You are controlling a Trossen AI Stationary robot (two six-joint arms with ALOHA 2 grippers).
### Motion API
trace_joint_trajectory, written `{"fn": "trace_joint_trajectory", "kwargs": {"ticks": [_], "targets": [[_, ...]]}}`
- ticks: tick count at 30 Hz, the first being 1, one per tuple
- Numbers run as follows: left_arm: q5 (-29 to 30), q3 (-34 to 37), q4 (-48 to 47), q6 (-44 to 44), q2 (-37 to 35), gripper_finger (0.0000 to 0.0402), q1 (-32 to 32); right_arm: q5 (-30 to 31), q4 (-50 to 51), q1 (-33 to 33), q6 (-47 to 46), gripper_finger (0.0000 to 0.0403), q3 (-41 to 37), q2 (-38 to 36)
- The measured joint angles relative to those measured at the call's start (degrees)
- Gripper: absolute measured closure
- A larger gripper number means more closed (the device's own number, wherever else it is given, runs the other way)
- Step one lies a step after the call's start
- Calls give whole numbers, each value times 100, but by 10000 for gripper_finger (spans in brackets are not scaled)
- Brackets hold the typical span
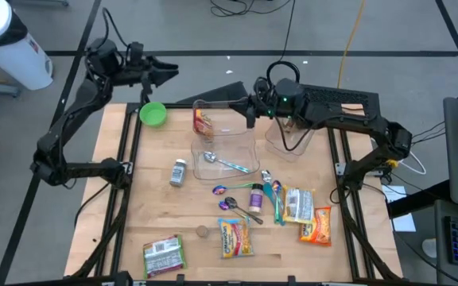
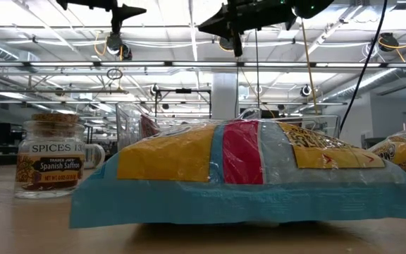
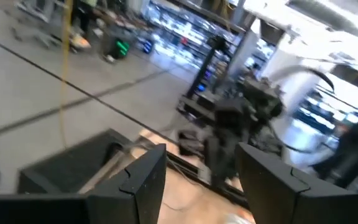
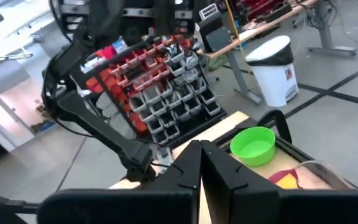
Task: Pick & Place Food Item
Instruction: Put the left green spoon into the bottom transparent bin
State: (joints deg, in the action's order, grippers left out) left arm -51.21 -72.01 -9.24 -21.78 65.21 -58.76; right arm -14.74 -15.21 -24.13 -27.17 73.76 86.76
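A red and yellow food packet (image 1: 203, 121) leans upright inside a clear bin (image 1: 249, 147) at the table's far middle, beside a spoon (image 1: 223, 162). My right gripper (image 1: 249, 106) hovers shut and empty over that bin's far rim, pointing level toward the table's left; its wrist view shows the fingers closed together (image 4: 201, 148) and the packet's top (image 4: 286, 178). My left gripper (image 1: 172, 71) is raised beyond the table's far left corner, open (image 3: 201, 155), with nothing between its fingers. More food packets (image 1: 234, 238) (image 1: 298, 205) (image 1: 316, 225) (image 1: 163, 255) lie flat near the front.
A green bowl (image 1: 153, 114) sits at the far left, a spice jar (image 1: 179, 171) left of the bin, and a second clear bin (image 1: 293, 141) to the right. Coloured spoons (image 1: 253, 191) lie mid-table. In the low view a yellow, red and blue packet (image 2: 238, 166) fills the foreground.
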Motion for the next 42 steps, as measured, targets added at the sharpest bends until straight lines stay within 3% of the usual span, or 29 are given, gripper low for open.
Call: {"fn": "trace_joint_trajectory", "kwargs": {"ticks": [5, 13, 19, 23, 29, 32, 42], "targets": [[-146, -1, -478, 2, -9, 202, 420, -7, -569, -65, -76, 403, -11, 126], [-135, 0, -820, 70, -192, 202, 905, 250, -471, -86, -90, 403, -7, 121], [-128, 0, -1140, 73, -629, 202, 942, 257, -358, 66, -61, 403, -7, 114], [-106, 0, -1610, 293, -1024, 202, 942, 259, 280, 138, -54, 403, -7, 111], [298, 0, -2368, 647, -1530, 202, 942, 319, 416, 418, -36, 403, -7, 136], [391, 0, -2600, 762, -1653, 202, 942, 592, 435, 630, 0, 403, 6, 358], [390, 0, -3299, 982, -1731, 202, 942, 574, 320, 870, -366, 403, -2, 802]]}}
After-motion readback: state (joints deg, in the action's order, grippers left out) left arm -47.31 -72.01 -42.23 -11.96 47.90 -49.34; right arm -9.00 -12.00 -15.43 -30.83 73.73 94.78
